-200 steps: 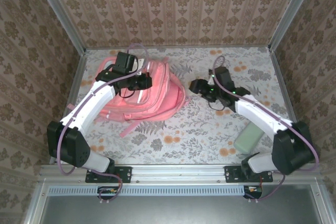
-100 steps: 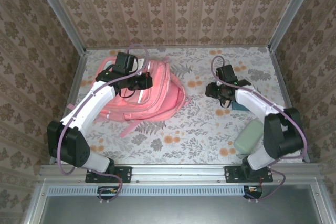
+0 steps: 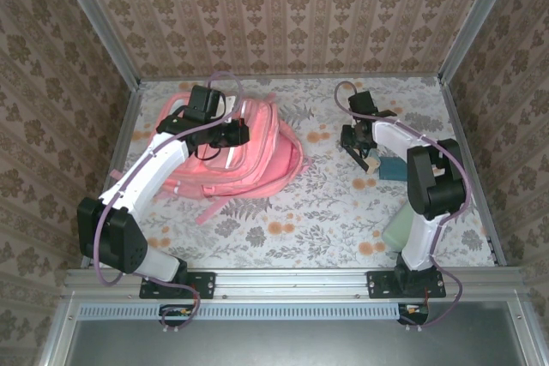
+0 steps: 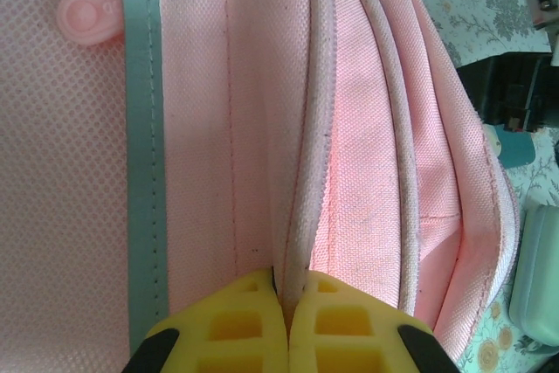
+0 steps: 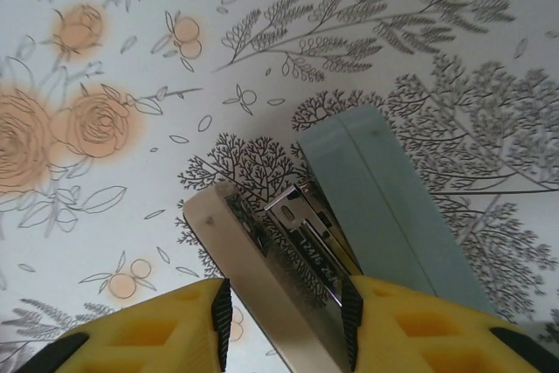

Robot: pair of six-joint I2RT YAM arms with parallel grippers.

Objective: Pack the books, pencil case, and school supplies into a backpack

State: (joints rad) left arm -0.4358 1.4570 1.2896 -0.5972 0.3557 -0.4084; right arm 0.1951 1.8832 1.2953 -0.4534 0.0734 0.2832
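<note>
Though partly hidden, pale pencil case (image 3: pixel 401 229)

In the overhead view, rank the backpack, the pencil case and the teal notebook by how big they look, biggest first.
Largest to smallest:
1. backpack
2. pencil case
3. teal notebook, partly hidden by the arm
</note>
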